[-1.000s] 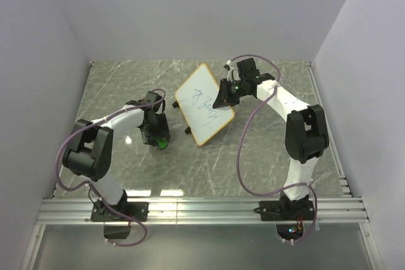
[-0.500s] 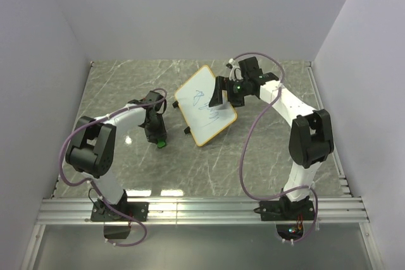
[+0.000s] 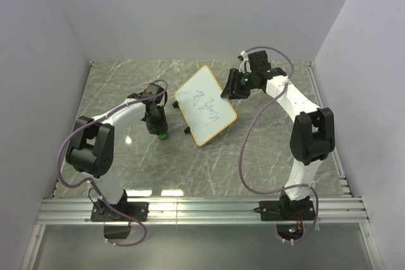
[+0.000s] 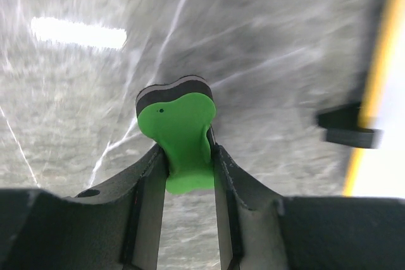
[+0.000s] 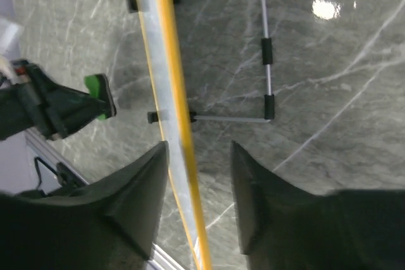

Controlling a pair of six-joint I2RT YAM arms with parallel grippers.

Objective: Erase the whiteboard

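The grey marbled counter (image 3: 272, 150) fills the floor of the scene, and out near its middle, toward the far side, stands the whiteboard (image 3: 204, 104). It is propped at a tilt, turned corner-on to the arms, with blue scribbles across its face and its tan frame all round. It sits between the two arms.

On the right, the right arm (image 3: 288, 96) reaches in to the board's far right edge. There the right fingers (image 5: 149, 181) stand apart, astride the frame's yellow edge. The edge runs through the gap, with space showing on both sides, so nothing is gripped.

The left arm (image 3: 120, 115) curls in on the other side, just beside the board's left edge. Behind the board, the thin wire stand (image 5: 266, 49) rests on the counter. A small black foot (image 4: 348, 128) of the board shows close by. The left fingers (image 4: 152, 175) are clamped tight on the green eraser (image 4: 183, 137), dark pad facing the counter.
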